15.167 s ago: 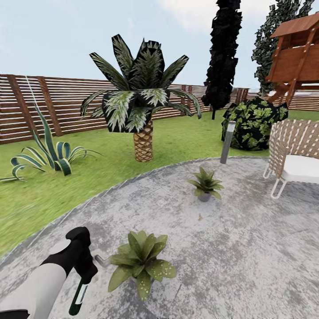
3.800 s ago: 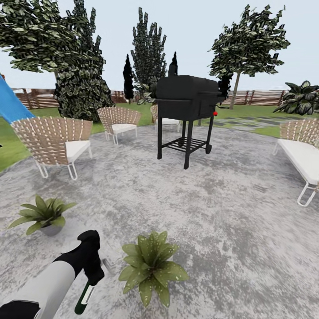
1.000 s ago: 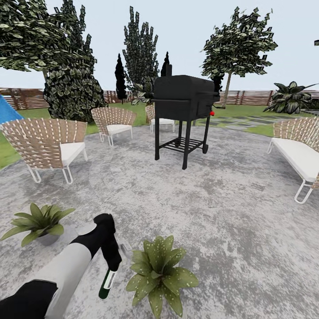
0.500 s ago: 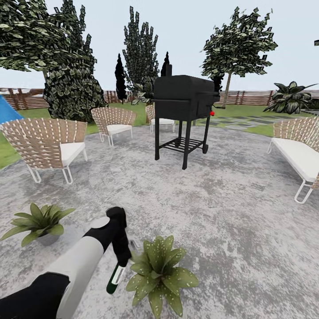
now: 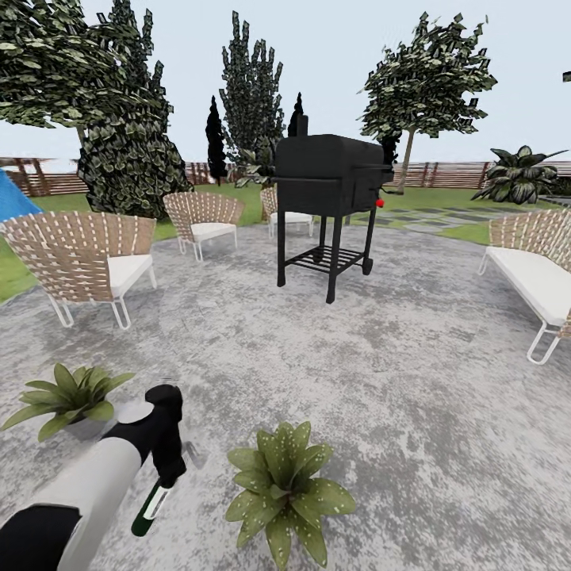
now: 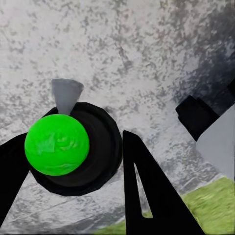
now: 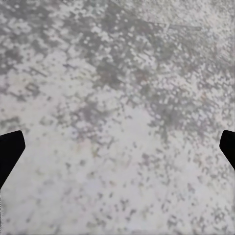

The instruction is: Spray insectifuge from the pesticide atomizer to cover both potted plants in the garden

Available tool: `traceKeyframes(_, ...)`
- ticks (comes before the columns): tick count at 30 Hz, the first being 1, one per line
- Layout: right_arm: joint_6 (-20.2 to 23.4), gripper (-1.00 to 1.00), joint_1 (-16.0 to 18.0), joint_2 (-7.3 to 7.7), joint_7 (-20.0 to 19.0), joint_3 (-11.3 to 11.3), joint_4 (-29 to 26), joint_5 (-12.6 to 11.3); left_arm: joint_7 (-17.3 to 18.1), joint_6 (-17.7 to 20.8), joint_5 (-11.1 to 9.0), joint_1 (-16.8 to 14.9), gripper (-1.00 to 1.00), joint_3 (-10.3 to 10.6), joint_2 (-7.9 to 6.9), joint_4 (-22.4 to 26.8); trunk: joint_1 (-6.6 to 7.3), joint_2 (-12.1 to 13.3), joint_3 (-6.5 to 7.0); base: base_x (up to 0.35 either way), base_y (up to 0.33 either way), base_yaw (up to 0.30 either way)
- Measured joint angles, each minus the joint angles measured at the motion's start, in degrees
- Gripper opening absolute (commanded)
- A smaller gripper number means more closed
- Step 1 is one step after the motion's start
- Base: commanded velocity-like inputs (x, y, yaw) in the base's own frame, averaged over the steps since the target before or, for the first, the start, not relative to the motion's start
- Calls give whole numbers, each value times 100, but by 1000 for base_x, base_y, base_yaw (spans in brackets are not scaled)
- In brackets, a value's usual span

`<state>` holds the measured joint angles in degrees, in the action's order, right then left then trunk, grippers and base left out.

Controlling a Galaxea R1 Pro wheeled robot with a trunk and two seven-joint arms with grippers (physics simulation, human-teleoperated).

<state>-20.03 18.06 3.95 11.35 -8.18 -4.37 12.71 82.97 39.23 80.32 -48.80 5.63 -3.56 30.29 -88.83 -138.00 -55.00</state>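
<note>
My left gripper (image 5: 164,474) hangs low over the stone patio (image 5: 412,381) of the garden, shut on the pesticide atomizer (image 5: 149,507), whose dark green body with a white band points down. It sits between the two potted plants. The near plant (image 5: 285,485), to its right, has pale specks of insectifuge (image 5: 279,482) on its leaves. The other plant (image 5: 67,392) stands at the left. In the left wrist view the black fingers (image 6: 147,191) clamp the atomizer's bright green round end (image 6: 56,144). My right gripper (image 7: 117,149) is open over bare stone.
A black grill (image 5: 329,178) stands mid-patio beyond the plants. Wicker chairs sit at the left (image 5: 79,258), behind (image 5: 205,218) and at the right (image 5: 539,277). Trees and a slatted fence (image 5: 444,173) line the lawn. Patio right of the near plant is open.
My left arm has swung left with the atomizer, away from the near plant's leaves, into the gap between the two plants. The camera has held still over the last second.
</note>
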Motion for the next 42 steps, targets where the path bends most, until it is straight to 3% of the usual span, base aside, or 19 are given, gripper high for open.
traceKeyframes(2, -3, 100, 0, -4, 0, -9, 0, -2, -288, 2, -74, 84, -100, -10, -2, -25, 0, 0, 0, 0, 0, 0)
traceKeyframes(3, -1, 100, 0, -5, 0, -14, 0, -5, -506, 9, -311, 176, -100, -9, 6, -53, 0, 0, 0, 0, 0, 0)
traceKeyframes(4, -1, 100, 0, -6, 0, -15, 0, -6, -537, 9, -399, 192, -100, -8, 7, -49, 0, 0, 0, 0, -141, 0)
traceKeyframes(5, -1, 100, -5, 0, 2, -17, 0, -5, -576, 12, -653, 212, -100, -8, 30, -9, 0, 0, 1, 0, -206, 0)
traceKeyframes(6, -1, 100, -4, 1, 2, -15, 0, -4, -581, 10, -682, 214, -100, -5, 44, 1, 0, 0, 1, 0, -230, 0)
traceKeyframes(15, -1, 100, -3, 2, 2, -9, 0, -4, -584, 9, -716, 216, -100, -13, 83, 14, -2, 0, 5, -75, -249, 14)
traceKeyframes(26, -1, 100, 0, -7, 2, -6, 1, -4, -590, 10, -715, 216, -100, -22, 90, 22, -3, 0, 61, -255, -198, 196)
traceKeyframes(33, -1, 100, 0, -5, 2, -8, 0, -4, -905, 12, -1055, 215, -100, -13, 84, 15, -2, 0, 63, -261, -193, 39)
traceKeyframes(42, 5, 100, 0, -7, 0, 0, 0, -4, -1027, 7, -1097, 215, -100, -40, 50, -6, -3, 0, 63, -322, -33, 0)
